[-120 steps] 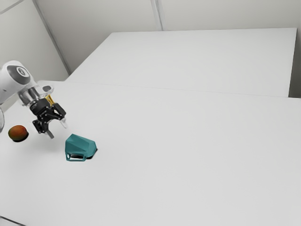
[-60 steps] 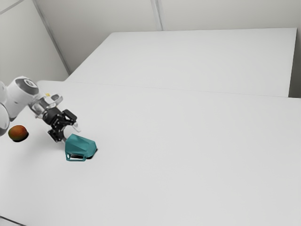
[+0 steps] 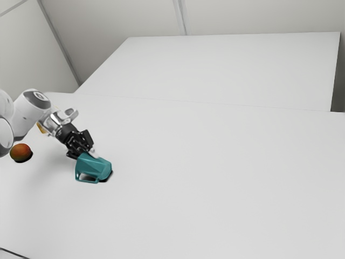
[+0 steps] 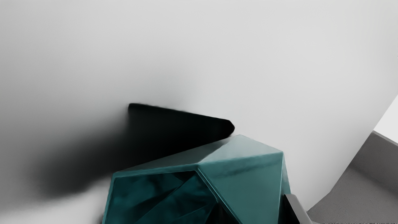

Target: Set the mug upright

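Black, the hand [image 3: 85, 154] is at the teal mug [image 3: 95, 166]; whether it is wide, narrow or gripping, I cannot tell. The mug lies on its side, long axis running roughly across the exterior view, mouth [image 4: 161, 197] toward the hand, base toward that view's right, handle [image 3: 87, 181] toward the exterior camera. A reddish-orange round object [image 3: 21, 151] sits on the white worktop [image 3: 215, 172], toward the exterior view's left.

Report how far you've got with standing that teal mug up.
Done: my gripper is at the mug. In hand: apparently taking hold at its rim, though I can't confirm a grip. Left: turning it upright, as it lies on its side.
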